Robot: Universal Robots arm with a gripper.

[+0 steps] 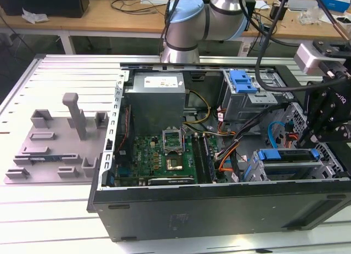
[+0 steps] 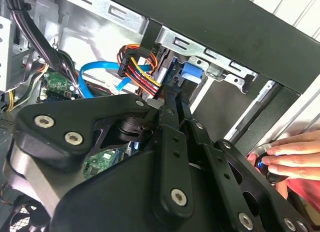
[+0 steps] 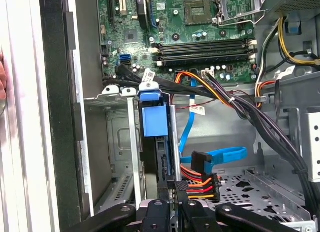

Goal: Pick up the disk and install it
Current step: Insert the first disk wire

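The disk (image 1: 288, 155) lies in the drive bay at the case's front corner, on the exterior view's right, its blue carrier bracket facing up. In the first wrist view the disk (image 3: 152, 122) is edge-on, blue bracket end toward the motherboard. My gripper (image 1: 322, 137) hangs over the bay's end on the exterior view's right. In both wrist views its black fingers (image 3: 172, 209) lie together, nearly shut, with the tips (image 2: 174, 99) right at the power cable connector at the disk's end. Whether they touch it I cannot tell.
The open black case (image 1: 219, 207) holds a green motherboard (image 1: 164, 155), a grey power supply (image 1: 156, 97) and a small blue latch (image 1: 243, 81). Orange, black and blue cables (image 3: 210, 179) crowd the bay. A person's hand (image 2: 290, 157) rests outside the case wall. A grey fixture plate (image 1: 55, 139) lies beside the case.
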